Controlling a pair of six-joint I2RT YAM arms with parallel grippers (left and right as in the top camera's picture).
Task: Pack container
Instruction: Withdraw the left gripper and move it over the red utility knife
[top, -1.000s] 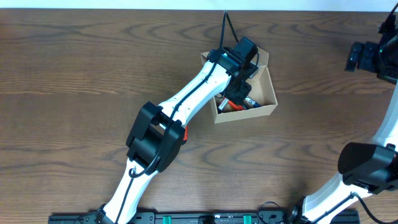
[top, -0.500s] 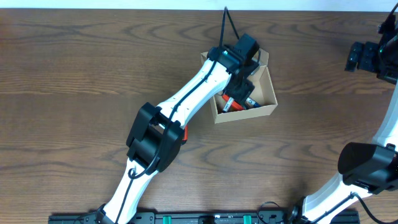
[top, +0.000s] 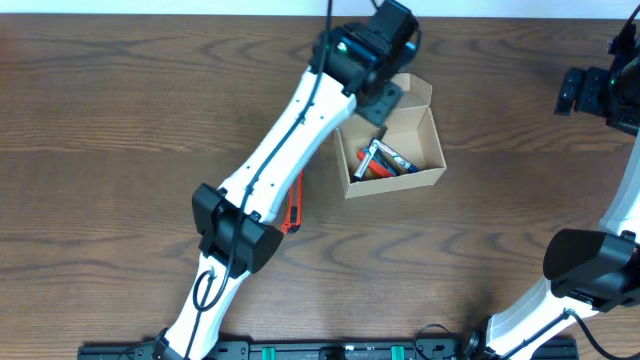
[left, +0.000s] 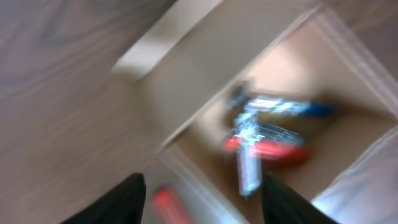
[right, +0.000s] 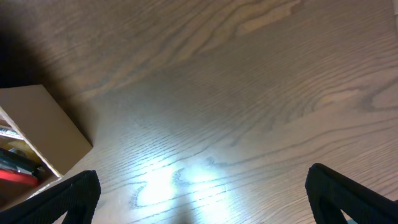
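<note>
Left gripper (left: 200, 182) lifted out of box (top: 395, 183), jaws wide, empty; small items (top: 381, 161) inside. Right gripper (right: 202, 202) wide, well right of box.

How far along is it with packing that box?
Several small items already lie inside the box. Nothing is in hand: the left end effector hangs open and empty above it. Left to do: an orange item lies on the table beside the box, and the flap is open.

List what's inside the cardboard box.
A white pen-like item, a red item and something blue, too blurred to name. The left arm hides the upper-left corner of the box.
</note>
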